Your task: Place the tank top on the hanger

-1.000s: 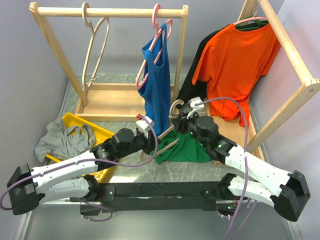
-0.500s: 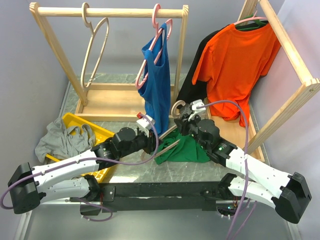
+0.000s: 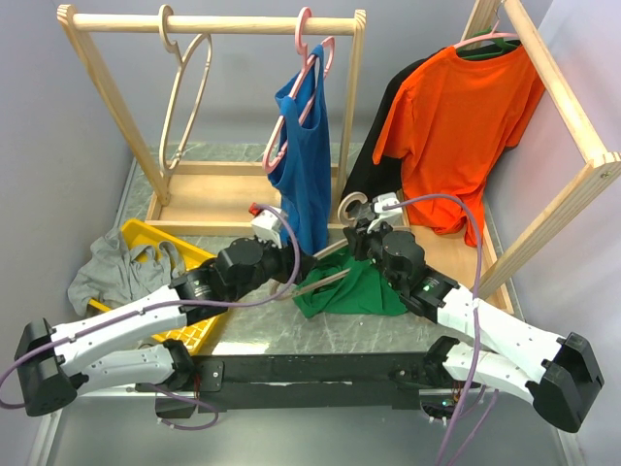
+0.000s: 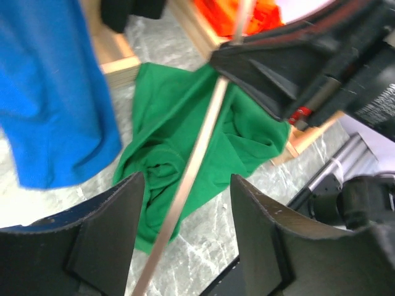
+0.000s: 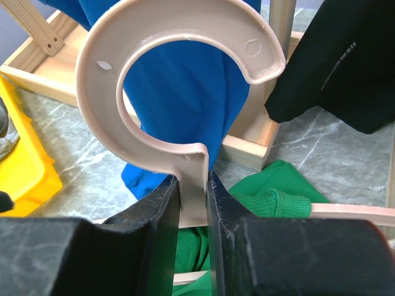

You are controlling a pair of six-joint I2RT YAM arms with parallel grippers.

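Near the bench's (image 3: 272,337) middle, the tank top (image 3: 354,291) hangs partly on the hanger, one strap over its bar. The right gripper (image 5: 192,197) is clamped on the hanger's (image 5: 179,74) neck above it. The left gripper (image 4: 185,188) has its fingers apart, straddling the hanger's bar. The blue tank top (image 3: 306,165) hangs just behind the hook.

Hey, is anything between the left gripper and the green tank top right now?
Yes: the thin bar of the hanger passes through the gap of the open left gripper, crossing in front of the tank top. The right gripper grips that hanger below its hook. The blue tank top hangs off to the side.
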